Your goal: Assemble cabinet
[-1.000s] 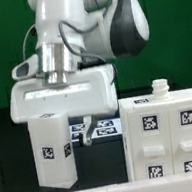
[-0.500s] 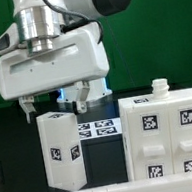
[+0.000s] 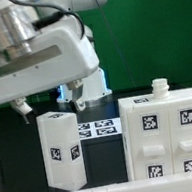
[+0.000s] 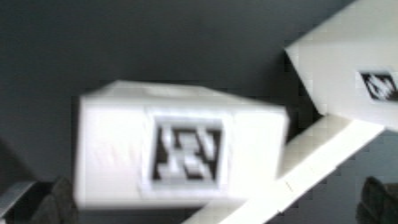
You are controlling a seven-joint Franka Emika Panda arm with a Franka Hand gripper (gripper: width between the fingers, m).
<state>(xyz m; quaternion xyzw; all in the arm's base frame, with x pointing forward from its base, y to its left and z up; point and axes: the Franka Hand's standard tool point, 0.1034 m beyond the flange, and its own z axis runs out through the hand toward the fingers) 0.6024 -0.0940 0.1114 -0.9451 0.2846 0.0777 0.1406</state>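
**Helper:** What do you see from your screen?

**Me:** A black table (image 3: pixel 13 158) with a green wall behind it. On it I count two cabinet pieces. One is a tall narrow block (image 3: pixel 59 150) toward the exterior view's left. One is a big boxy part (image 3: pixel 169 132) on the exterior view's right with a little knob on top. They stand apart. The marker board (image 3: pixel 102 128) lies flat behind them.

**Helper:** And the hand?

**Me:** The gripper (image 3: pixel 49 102) hangs just above the tall block. Its fingers are spread wide and hold nothing.

**Helper:** How will the block handle?

**Me:** I think it is hard, light plastic, smooth and a bit slippery. I would pinch it on its two flat sides near the top, so it does not tip.
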